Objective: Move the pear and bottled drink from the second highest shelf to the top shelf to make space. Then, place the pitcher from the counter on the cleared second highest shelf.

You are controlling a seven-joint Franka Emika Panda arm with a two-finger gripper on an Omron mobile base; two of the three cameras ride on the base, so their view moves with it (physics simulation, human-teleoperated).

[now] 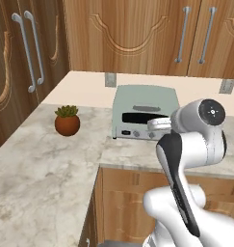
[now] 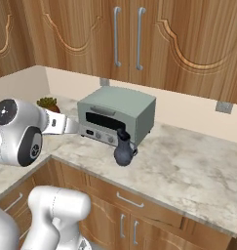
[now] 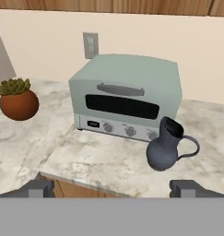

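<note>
Tool open; hand view shows pitcher handle.

Matt slate-grey pitcher on the marbled stone counter; satin pale-green metal toaster oven; glossy wooden cabinets.

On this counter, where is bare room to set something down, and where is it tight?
Bare stone lies right of the pitcher toward the counter end, and between the plant and the front edge. It is tight where the pitcher stands just in front of the toaster oven.
</note>
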